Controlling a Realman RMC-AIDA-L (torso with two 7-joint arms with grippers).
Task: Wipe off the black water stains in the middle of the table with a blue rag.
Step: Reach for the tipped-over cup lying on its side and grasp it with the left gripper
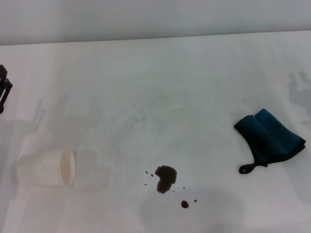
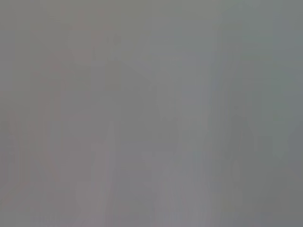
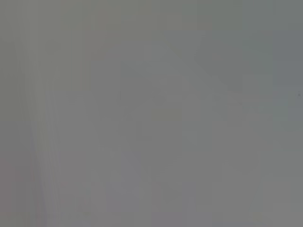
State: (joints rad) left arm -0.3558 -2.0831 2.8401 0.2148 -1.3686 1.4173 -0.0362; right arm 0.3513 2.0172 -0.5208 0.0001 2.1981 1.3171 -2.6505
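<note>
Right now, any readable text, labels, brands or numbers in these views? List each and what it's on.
None readable.
The blue rag: no tag or print visible, only a black loop.
The tipped white cup: blank.
The table: only the black water stains, no marks or writing.
Both wrist views: flat grey, nothing to read.

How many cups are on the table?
1. A white cup lies tipped on its side near the table's front left, left of the black water stains. The wrist views show nothing more.
</note>
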